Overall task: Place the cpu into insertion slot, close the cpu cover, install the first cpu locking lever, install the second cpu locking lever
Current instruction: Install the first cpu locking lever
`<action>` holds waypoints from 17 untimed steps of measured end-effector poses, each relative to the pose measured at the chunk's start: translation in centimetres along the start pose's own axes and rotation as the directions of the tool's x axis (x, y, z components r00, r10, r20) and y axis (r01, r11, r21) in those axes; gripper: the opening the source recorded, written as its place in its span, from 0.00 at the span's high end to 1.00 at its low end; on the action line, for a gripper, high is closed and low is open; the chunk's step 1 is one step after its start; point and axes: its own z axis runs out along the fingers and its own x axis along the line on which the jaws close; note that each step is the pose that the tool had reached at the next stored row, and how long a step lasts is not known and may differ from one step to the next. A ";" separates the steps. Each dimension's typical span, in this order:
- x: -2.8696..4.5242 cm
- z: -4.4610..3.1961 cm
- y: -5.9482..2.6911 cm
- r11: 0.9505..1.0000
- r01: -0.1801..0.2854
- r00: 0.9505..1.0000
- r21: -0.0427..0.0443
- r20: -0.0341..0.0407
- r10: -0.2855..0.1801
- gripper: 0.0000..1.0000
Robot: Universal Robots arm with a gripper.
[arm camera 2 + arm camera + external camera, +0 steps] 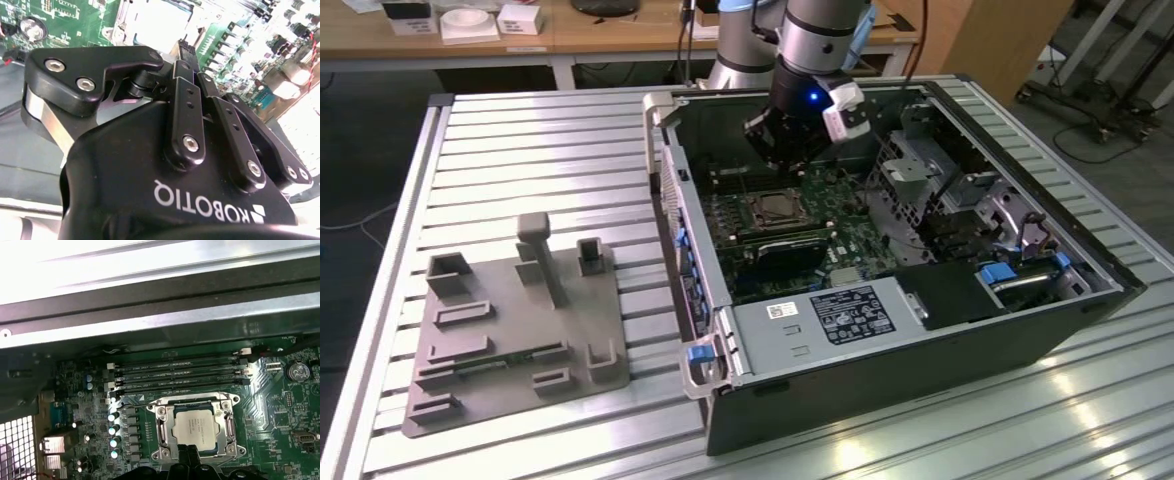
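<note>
The cpu (196, 426), a pale silvery square, lies flat in the insertion slot (159, 454) on the green board. The cpu cover (231, 426), a silvery frame, lies down around it, and the chip shows through its window. My gripper (186, 458) hovers just beside the slot's edge with its fingertips pressed together and nothing between them. In the exterior view the gripper (787, 160) hangs inside the open computer case, a little above and behind the insertion slot (777, 208). In the second wrist view the black fingers (186, 100) converge over the board.
Long memory slots (180, 372) run along the far side of the socket, below the case wall (150, 320). Drive cages (947, 190) and a power supply (854, 315) fill the case. A grey fixture block (507, 320) sits on the slatted table at the exterior view's left.
</note>
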 end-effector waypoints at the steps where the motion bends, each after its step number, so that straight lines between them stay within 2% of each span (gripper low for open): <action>1: 0.00 0.00 0.00 1.000 0.010 1.000 0.000 0.000 -0.010 0.89; 7: 0.00 0.00 0.00 0.998 0.059 0.998 0.002 -0.001 -0.059 0.89; 17: 0.00 0.00 0.00 0.992 0.127 0.992 0.003 -0.002 -0.127 0.89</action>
